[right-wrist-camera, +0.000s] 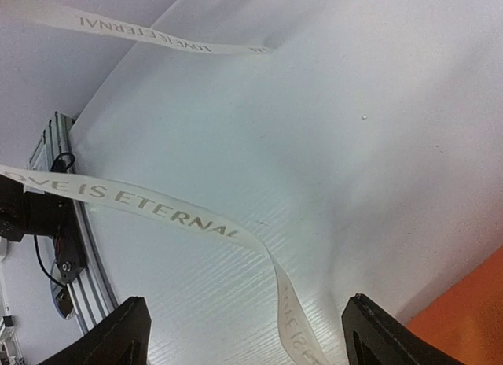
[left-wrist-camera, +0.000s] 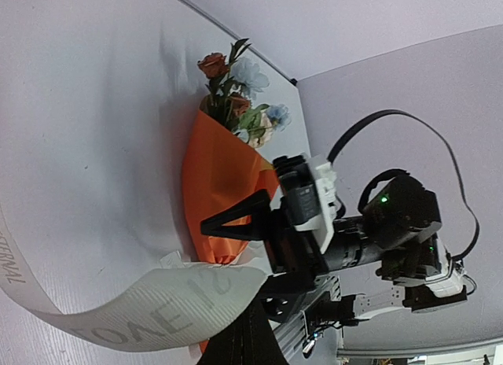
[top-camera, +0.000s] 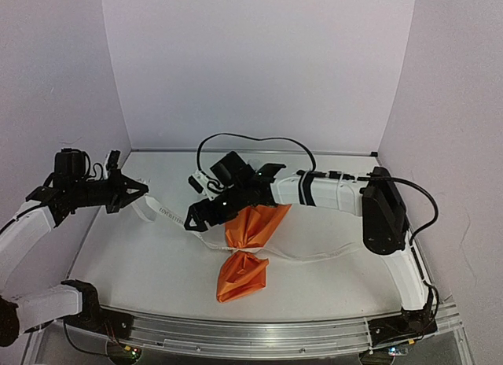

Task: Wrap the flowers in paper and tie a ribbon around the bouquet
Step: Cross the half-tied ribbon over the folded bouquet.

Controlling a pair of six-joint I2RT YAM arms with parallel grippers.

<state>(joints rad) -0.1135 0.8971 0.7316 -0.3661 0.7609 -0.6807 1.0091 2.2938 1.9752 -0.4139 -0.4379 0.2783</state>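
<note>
Bouquet (top-camera: 253,227) lies mid desk (top-camera: 157,263), flowers (left-wrist-camera: 240,90) toward 12 o'clock, orange paper (left-wrist-camera: 220,184) pinched at the waist. Ribbon (top-camera: 169,217) meets that waist; whether it goes round it, can't tell. One tail trails to 3 o'clock, the other runs to 9 o'clock. Left claw (top-camera: 137,193) sits at 9 o'clock, well apart from bouquet, jaws together, clamped on ribbon end. Right claw (top-camera: 196,215) is at 10 o'clock just beside the cone, jaws wide apart. Ribbon printed "LOVE IS ETERNAL" passes between its fingers (right-wrist-camera: 118,333), ungripped.
</note>
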